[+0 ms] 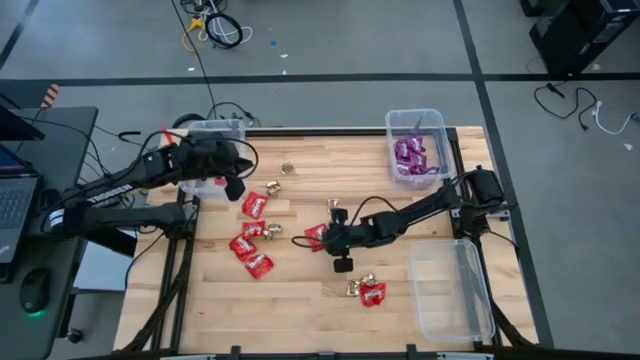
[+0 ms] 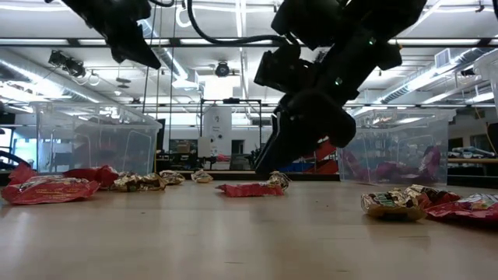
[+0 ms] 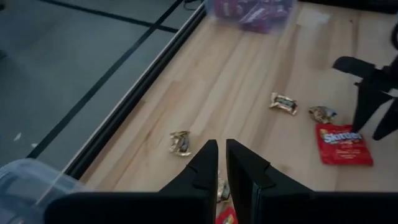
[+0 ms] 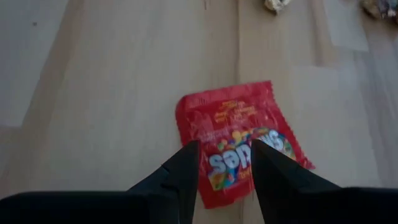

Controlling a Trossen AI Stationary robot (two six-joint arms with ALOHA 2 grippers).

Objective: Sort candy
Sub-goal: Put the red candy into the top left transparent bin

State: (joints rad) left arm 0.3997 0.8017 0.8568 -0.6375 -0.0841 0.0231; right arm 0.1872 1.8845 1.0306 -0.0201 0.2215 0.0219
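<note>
My right fingers (image 1: 335,240) sit low at mid-bench (image 1: 300,300), right by a red packet (image 1: 315,236). My left fingers (image 1: 234,186) hang near the far-left clear bin (image 1: 215,128), above a red packet (image 1: 255,205). More red packets (image 1: 250,255) cluster left of centre; one (image 1: 373,293) lies nearer the front beside gold pieces (image 1: 358,286). Purple packets (image 1: 412,157) fill the far-right bin (image 1: 432,118). Another clear bin (image 1: 452,292) sits front right.
</note>
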